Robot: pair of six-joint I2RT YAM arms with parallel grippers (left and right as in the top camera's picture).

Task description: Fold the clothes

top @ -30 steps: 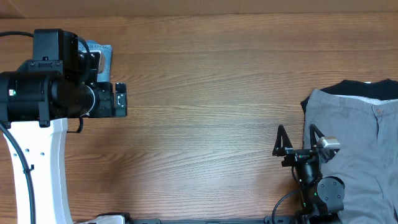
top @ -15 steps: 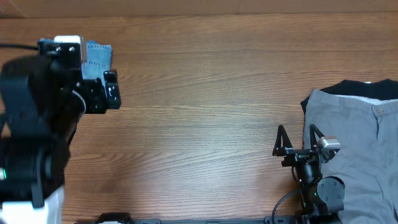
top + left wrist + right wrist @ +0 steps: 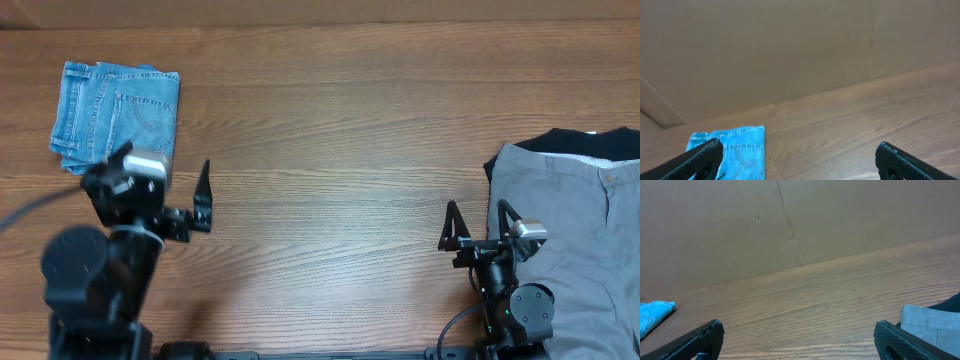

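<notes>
**Both claws apart and empty; jeans folded at far left of the table**

Left claw (image 3: pixel 165 165) sat high over the table (image 3: pixel 330 150), fingers spread wide, nothing between them. In the left wrist view the claw (image 3: pixel 799 146) framed bare wood, with both black fingertips (image 3: pixel 700 159) at the bottom corners.

Jeans (image 3: pixel 115 110) lay folded into a compact rectangle just ahead of the left claw and off to its left, flat on the table, one stitched pocket facing up. From overhead the claw's left finger overlapped the near edge of the jeans; it did not touch. In the wrist view the jeans (image 3: pixel 737 150) showed just past the left fingertip.

Right claw (image 3: pixel 478 222) was also spread, empty, and pointed toward the far edge of the table. In its own camera the claw (image 3: pixel 798 325) had only wood between the fingers.

Grey trousers (image 3: pixel 575 220) lay spread out, unfolded, immediately to the right of the right claw, their edge by its right finger; contact unclear. In the right wrist view the trousers (image 3: pixel 925 325) sat just above the right fingertip.

Black garment (image 3: pixel 590 142) peeked out from under the far edge of the trousers, ahead and right of the right claw. The jeans (image 3: pixel 652 312) appeared far off to that claw's left.
</notes>
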